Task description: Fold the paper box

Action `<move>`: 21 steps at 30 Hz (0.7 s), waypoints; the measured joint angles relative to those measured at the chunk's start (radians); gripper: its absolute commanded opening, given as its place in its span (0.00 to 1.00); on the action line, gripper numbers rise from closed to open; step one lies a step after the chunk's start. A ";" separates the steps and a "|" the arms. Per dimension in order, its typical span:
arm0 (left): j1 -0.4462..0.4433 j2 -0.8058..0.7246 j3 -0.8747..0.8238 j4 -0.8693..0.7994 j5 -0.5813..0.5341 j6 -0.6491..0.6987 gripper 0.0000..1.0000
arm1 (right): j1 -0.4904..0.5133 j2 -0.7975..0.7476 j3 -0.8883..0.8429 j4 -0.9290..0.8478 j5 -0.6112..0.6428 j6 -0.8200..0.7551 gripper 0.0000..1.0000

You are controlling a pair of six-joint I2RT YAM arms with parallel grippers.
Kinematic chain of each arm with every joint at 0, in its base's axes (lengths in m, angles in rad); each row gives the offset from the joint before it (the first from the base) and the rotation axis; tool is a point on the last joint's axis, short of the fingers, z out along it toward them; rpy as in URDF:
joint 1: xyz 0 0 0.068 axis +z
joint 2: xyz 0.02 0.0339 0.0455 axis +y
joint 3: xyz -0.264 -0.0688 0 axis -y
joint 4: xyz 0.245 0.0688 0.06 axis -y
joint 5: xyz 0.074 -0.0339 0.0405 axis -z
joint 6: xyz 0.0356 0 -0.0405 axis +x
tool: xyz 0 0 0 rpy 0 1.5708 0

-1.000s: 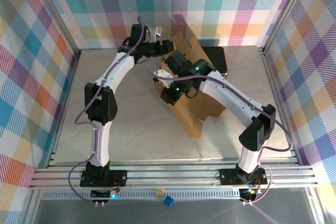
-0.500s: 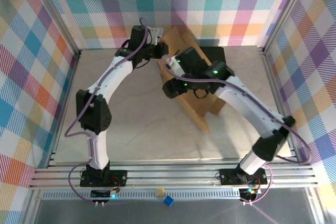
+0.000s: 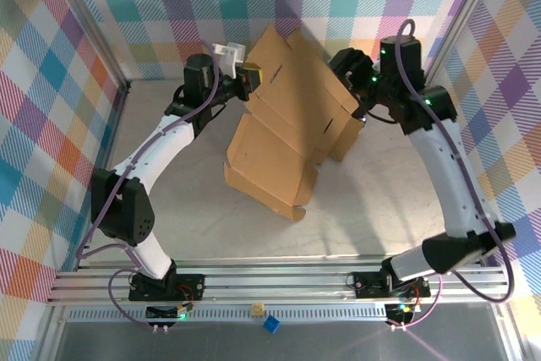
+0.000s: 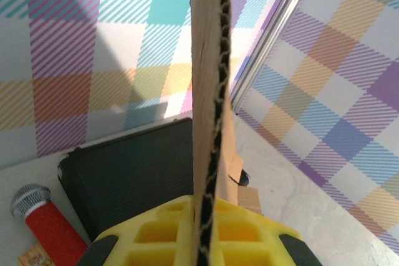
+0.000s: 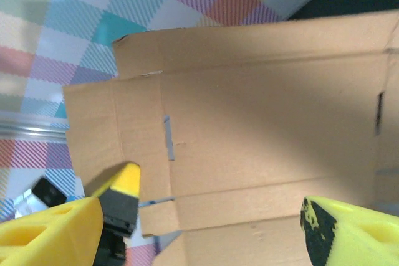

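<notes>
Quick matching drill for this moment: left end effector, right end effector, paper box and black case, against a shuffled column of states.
1. left end effector
2. right end effector
3. paper box
4. black case

A. open, holding nothing
B. brown, flaps spread, not yet folded
C. shut on the paper box's edge
D. lying flat, partly hidden by the box

Pairs: 1-C, 2-A, 3-B, 4-D

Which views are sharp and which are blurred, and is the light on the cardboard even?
Top external: sharp but unevenly lit, the paper box clear throughout. Left wrist: the box's corrugated edge is crisp; the plaid wall behind is a little softer. Right wrist: a darker band crosses the box, and the right tool has blurred yellow fingers.
</notes>
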 measured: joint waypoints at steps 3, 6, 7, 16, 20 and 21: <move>0.000 -0.021 -0.051 0.034 0.013 0.009 0.00 | -0.046 0.067 0.000 0.026 -0.087 0.186 0.82; 0.000 -0.057 -0.089 0.055 0.023 0.019 0.00 | -0.111 0.123 0.002 0.051 -0.178 0.371 0.81; 0.000 -0.071 -0.100 0.063 0.026 0.021 0.00 | -0.134 0.148 0.014 0.050 -0.211 0.431 0.81; 0.000 -0.175 -0.189 0.139 0.061 0.045 0.00 | -0.220 0.355 0.091 0.150 -0.426 0.744 0.80; 0.000 -0.187 -0.217 0.141 0.069 0.050 0.00 | -0.226 0.468 0.137 0.201 -0.528 0.844 0.80; 0.000 -0.187 -0.222 0.141 0.069 0.052 0.00 | -0.226 0.493 0.152 0.204 -0.547 0.857 0.79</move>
